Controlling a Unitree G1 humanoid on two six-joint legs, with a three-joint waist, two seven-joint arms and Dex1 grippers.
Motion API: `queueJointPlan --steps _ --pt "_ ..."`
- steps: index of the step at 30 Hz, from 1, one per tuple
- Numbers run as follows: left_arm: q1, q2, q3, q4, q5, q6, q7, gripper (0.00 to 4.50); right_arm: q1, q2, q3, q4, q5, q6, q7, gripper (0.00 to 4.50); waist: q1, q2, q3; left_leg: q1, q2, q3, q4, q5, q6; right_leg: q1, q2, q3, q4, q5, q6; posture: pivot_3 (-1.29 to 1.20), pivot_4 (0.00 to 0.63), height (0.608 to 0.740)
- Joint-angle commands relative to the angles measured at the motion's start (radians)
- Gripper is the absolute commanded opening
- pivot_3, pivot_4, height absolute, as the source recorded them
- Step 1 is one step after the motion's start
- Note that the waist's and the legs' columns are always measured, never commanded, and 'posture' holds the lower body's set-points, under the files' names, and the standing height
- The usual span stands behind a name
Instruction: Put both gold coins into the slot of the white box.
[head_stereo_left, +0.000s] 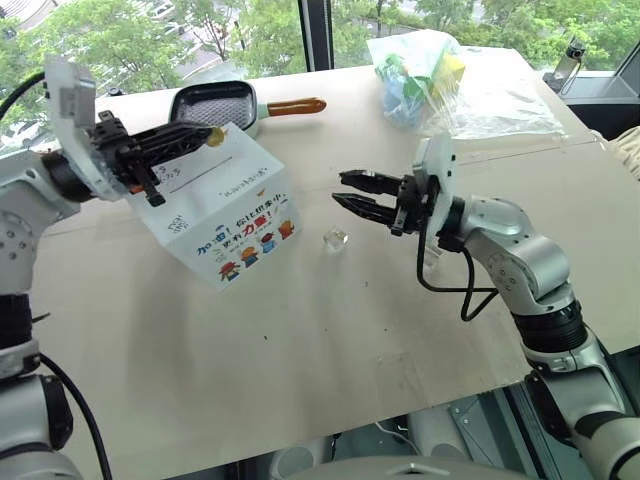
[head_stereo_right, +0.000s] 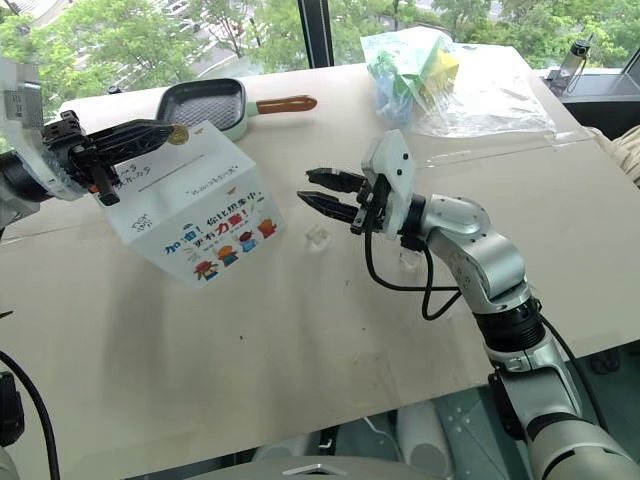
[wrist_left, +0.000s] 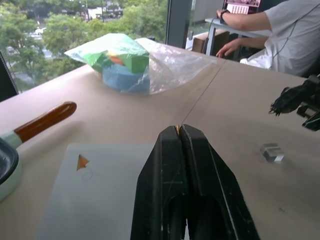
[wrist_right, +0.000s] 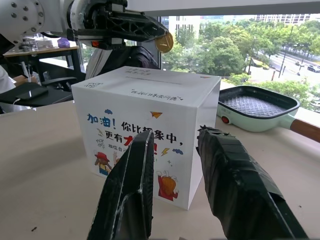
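Gold coin (head_stereo_right: 178, 134): 1 small shiny flat disc, pinched at the tip of the left claw (head_stereo_right: 165, 131), just above the top face of the white box (head_stereo_right: 190, 205) near its far edge.
White box: smooth cardboard cube with sharp corners on the surface (head_stereo_right: 300, 330); handwritten top face, cartoon figures and blue and orange lettering on the near side.
Slot (wrist_right: 152, 78): thin dark straight line across the top face, beside the coin.
Left claw: 2 black fingers pressed together on the coin, reaching level over the box from the robot's left.
Right claw (head_stereo_left: 348, 192): ribbed black fingers partly apart, nothing between them, pointing at the box from its right, apart from it.
Open room: bare pale surface lies in front of the box and between box and right claw.
Nearby: 1 small clear block (head_stereo_left: 336, 238) lies between box and right claw; a mint pan (head_stereo_left: 215, 104) with a brown handle sits behind the box; a clear plastic bag (head_stereo_left: 440, 75) of coloured things lies further back right.
Background: a seated person (wrist_left: 280, 35) beyond the surface edge.
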Motion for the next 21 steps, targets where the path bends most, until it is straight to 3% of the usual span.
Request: queueJointPlan --steps 1,11,21 --pt "-0.05 0.024 -0.018 0.092 0.093 -0.051 -0.082 0.0 -0.033 -0.003 -0.003 -0.061 -0.007 0.048 -0.017 1.54 -0.002 0.0 0.0 0.0 0.0 0.0 0.0 0.0 0.0 0.0 0.0 0.0 0.001 0.0 0.0 0.0 0.15 0.721" --pt "-0.107 0.017 -0.091 0.248 0.281 -0.086 -0.188 0.0 -0.042 0.024 -0.006 -0.111 -0.026 0.109 -0.067 1.54 -0.024 -0.001 0.0 0.001 -0.001 0.003 0.005 0.0 0.0 -0.002 -0.002 0.0 0.011 0.0 0.0 0.0 0.15 0.721" --pt "-0.071 0.028 -0.077 0.21 0.308 -0.015 -0.234 0.0 -0.022 0.038 -0.014 -0.113 -0.031 0.099 -0.07 1.54 -0.024 -0.002 -0.001 0.002 -0.002 0.003 0.014 0.0 0.0 -0.002 -0.002 0.002 0.021 0.0 0.0 0.0 0.15 0.721"
